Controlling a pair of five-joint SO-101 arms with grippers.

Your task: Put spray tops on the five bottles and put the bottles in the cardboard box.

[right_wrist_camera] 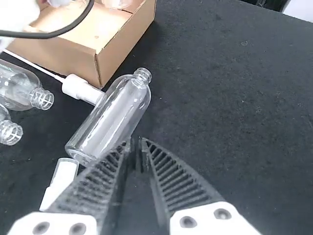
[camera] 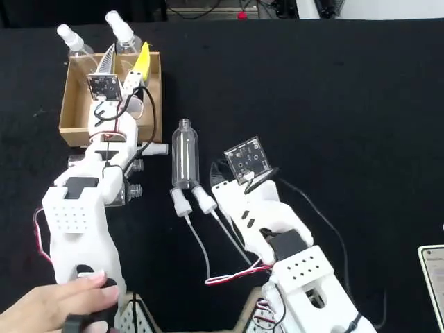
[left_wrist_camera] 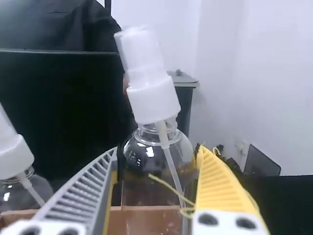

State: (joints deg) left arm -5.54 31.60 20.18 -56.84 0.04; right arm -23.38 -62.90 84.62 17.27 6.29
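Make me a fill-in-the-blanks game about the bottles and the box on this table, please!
1. The bottle lying between the two arms has no ___ on it.
2. The cardboard box sits on a ___ table.
3. The number of capped bottles standing upright at the box's far side is ___.
4. The right gripper, near the lying bottle, holds ___.

Missing words: spray top; black; two; nothing.

Bottle [camera: 185, 156] clear glossy plastic; box [camera: 69, 97] matt cardboard; tabletop [camera: 312, 90] black fuzzy cloth.
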